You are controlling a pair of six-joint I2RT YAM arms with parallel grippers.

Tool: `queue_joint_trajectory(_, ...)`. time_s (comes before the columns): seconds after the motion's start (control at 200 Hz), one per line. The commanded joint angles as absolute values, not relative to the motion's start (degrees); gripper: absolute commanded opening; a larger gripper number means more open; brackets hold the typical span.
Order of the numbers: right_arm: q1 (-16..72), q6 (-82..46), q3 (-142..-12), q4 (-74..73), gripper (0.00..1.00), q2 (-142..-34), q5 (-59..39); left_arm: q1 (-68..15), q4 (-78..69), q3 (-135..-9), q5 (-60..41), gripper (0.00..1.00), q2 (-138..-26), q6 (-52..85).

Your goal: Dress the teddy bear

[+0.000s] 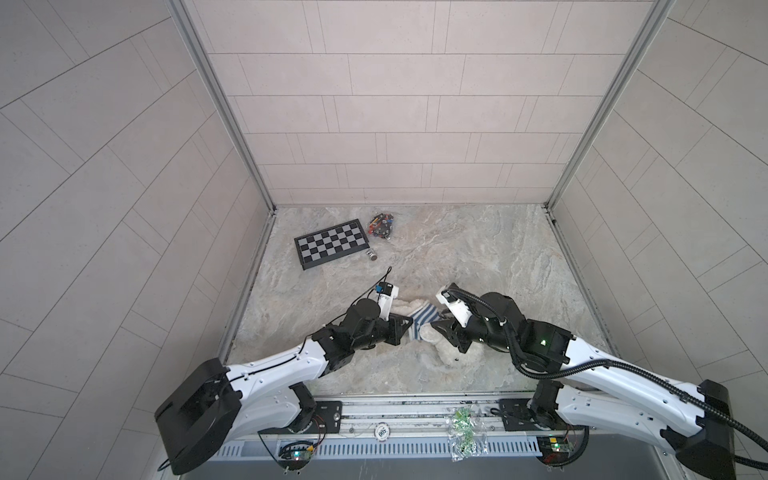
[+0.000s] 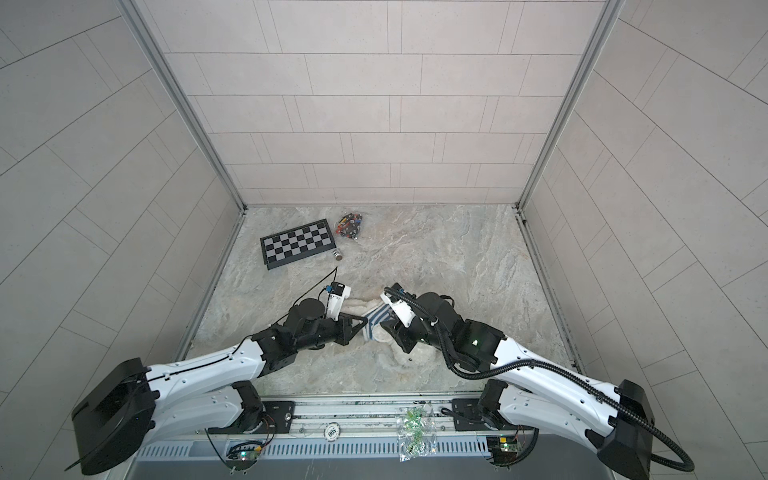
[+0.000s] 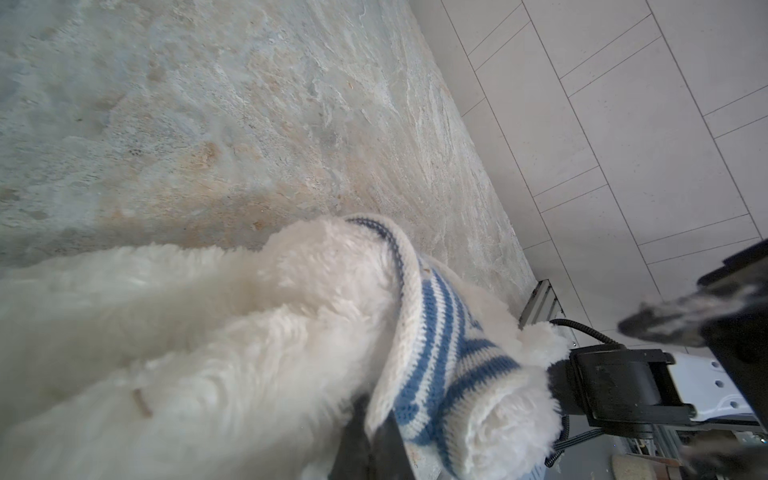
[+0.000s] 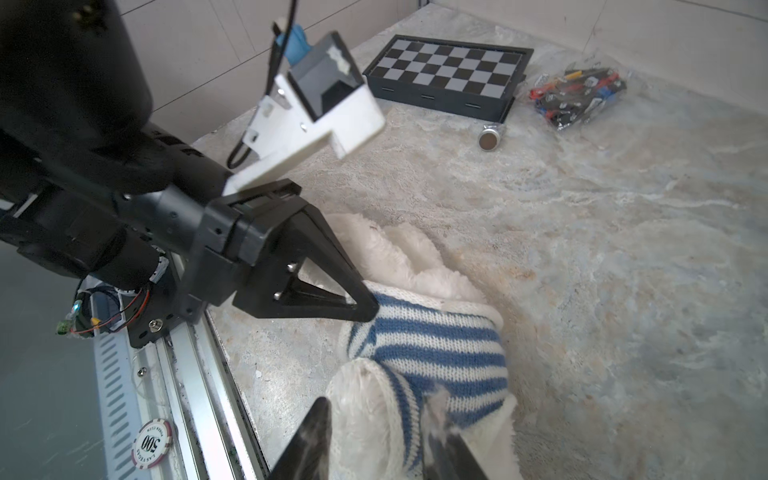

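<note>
The teddy bear [image 1: 444, 353] is lying on the table [image 1: 478, 249] near its front edge, between the two claws; in both top views the arms are hiding much of it. The striped shirt [image 4: 436, 345] is sitting partly on the bear, bunched around the body, with white fur showing beyond it at either end. The left claw [image 4: 365, 309] is pinching the shirt's knitted hem, its jaws closed on the fabric. The right claw [image 4: 379, 395] is standing partly open, with one finger on each side of a furry limb that is poking out of a shirt opening. Whether the fingers are pressing on that limb cannot be told. By its look, the bear is handling as a light, soft, squashy load. The long pile is likely compressing under any grip and giving only a shallow, slippery hold, so a claw taking fur alone is risking a slip. A hold on a limb near its root, or on the body through the shirt, is offering more purchase. The knit appears stretchy and easy to grip, and the ribbed edge is offering a firmer hold than the middle of a panel, where loops may pull. Nothing here is looking fragile. The chessboard [image 1: 330, 243] and the bag of small parts [image 1: 381, 224] are lying close together at the back of the table.
</note>
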State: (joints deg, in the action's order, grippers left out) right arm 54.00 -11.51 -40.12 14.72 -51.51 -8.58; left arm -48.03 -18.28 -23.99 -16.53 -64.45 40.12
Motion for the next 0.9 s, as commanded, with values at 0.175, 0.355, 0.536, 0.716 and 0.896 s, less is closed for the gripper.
queue_joint_trajectory(0.175,59.5,-4.4,-42.4,18.8,0.36,-56.5,-1.5,-49.0,-22.3,-26.2,-18.1,0.0,-65.4,42.1)
queue_joint_trajectory(0.355,59.5,-4.0,-42.5,17.6,0.38,-58.7,1.2,-49.0,-23.1,-26.1,-18.5,0.0,-65.6,42.4)
queue_joint_trajectory(0.536,59.6,-2.9,-43.6,17.4,0.36,-62.2,1.1,-49.0,-23.2,-26.0,-18.5,0.0,-65.4,42.7)
queue_joint_trajectory(0.716,60.2,-2.1,-44.2,17.8,0.35,-63.1,0.3,-49.0,-22.9,-25.9,-18.5,0.0,-65.4,42.5)
queue_joint_trajectory(0.896,61.5,-1.5,-44.2,17.7,0.33,-62.6,0.8,-49.0,-22.9,-26.3,-18.7,0.0,-66.4,42.5)
